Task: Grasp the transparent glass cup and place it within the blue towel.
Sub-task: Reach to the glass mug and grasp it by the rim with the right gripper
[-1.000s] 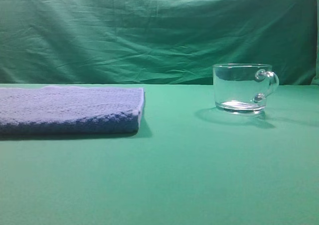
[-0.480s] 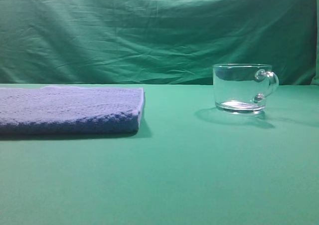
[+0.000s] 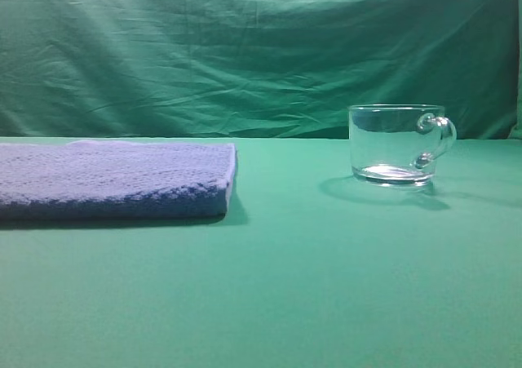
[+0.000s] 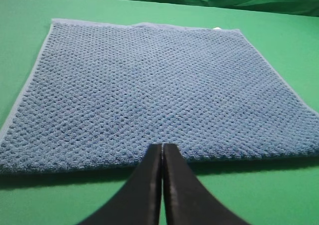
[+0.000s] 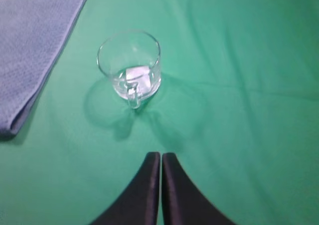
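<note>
The transparent glass cup [image 3: 397, 144] stands upright on the green cloth at the right, its loop handle on its right side. In the right wrist view the cup [image 5: 129, 68] sits ahead of my right gripper [image 5: 160, 155], handle turned toward it, well apart from the shut black fingers. The blue towel [image 3: 114, 179] lies flat at the left. In the left wrist view the towel [image 4: 149, 90] fills most of the frame, and my left gripper [image 4: 162, 146] hovers shut at its near edge, holding nothing. Neither gripper shows in the exterior view.
A green cloth covers the table [image 3: 326, 286] and hangs as a wrinkled backdrop [image 3: 245, 50] behind it. The towel's corner [image 5: 30, 60] shows at the left of the right wrist view, a hand's width from the cup.
</note>
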